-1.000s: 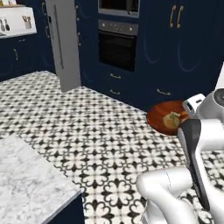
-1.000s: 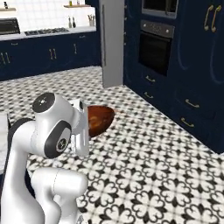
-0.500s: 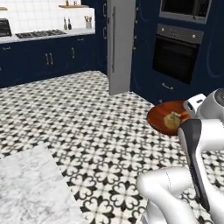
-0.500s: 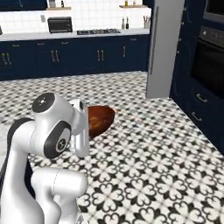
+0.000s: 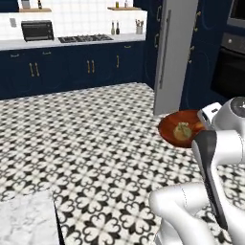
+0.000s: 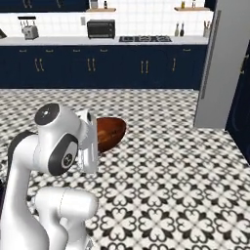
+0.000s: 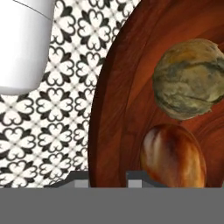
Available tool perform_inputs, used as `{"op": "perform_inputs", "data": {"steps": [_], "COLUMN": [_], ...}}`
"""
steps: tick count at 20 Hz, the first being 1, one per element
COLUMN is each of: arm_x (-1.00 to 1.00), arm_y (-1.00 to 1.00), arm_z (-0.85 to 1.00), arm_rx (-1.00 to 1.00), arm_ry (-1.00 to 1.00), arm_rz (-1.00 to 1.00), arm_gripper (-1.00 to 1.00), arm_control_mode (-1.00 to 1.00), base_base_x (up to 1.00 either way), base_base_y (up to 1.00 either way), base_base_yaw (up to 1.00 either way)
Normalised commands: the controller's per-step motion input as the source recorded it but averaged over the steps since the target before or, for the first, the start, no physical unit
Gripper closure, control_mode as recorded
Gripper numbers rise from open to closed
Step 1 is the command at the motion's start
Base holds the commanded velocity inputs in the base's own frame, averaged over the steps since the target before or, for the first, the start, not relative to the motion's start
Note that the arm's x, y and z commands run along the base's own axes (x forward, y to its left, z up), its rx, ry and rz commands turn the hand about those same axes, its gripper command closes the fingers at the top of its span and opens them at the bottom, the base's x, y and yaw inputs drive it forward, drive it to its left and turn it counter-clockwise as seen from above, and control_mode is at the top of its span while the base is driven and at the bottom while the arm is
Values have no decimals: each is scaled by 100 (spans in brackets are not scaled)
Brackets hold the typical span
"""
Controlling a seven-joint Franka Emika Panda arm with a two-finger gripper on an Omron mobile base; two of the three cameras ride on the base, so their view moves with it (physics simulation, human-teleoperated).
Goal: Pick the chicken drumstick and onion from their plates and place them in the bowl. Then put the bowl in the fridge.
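The glossy red-brown bowl hangs above the patterned floor in front of my arm, with my gripper shut on its rim. Inside it, the round yellowish-tan onion lies beside the reddish-brown chicken drumstick. In the hand view one dark fingertip sits outside the rim and the other inside it. The tall grey fridge stands behind the bowl, its door closed. The plates are out of view.
Navy cabinets with brass handles run along the back wall under a white counter with a stovetop and a black toaster oven. A dark wall oven sits right of the fridge. A marble counter corner lies at lower left.
The whole picture has slid right: the base has turned, bringing the back-wall cabinets into view and the fridge to the right. The bowl stays held in the same place relative to my arm.
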Motion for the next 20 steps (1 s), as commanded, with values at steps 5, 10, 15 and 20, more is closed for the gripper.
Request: {"op": "perform_inputs", "data": {"steps": [5,10,15,20], "arm_x": [0,0,0,0], "arm_y": [0,0,0,0], "arm_z": [0,0,0,0], "arm_rx": [0,0,0,0], "arm_ry": [0,0,0,0], "arm_rz": [0,0,0,0], "arm_gripper": [100,100,100,100], "arm_control_mode": [100,100,100,100], "base_base_x": [100,100,100,100], "base_base_y": [-56,-26,-1,32], "base_base_yaw": [3,0,0,-14]}}
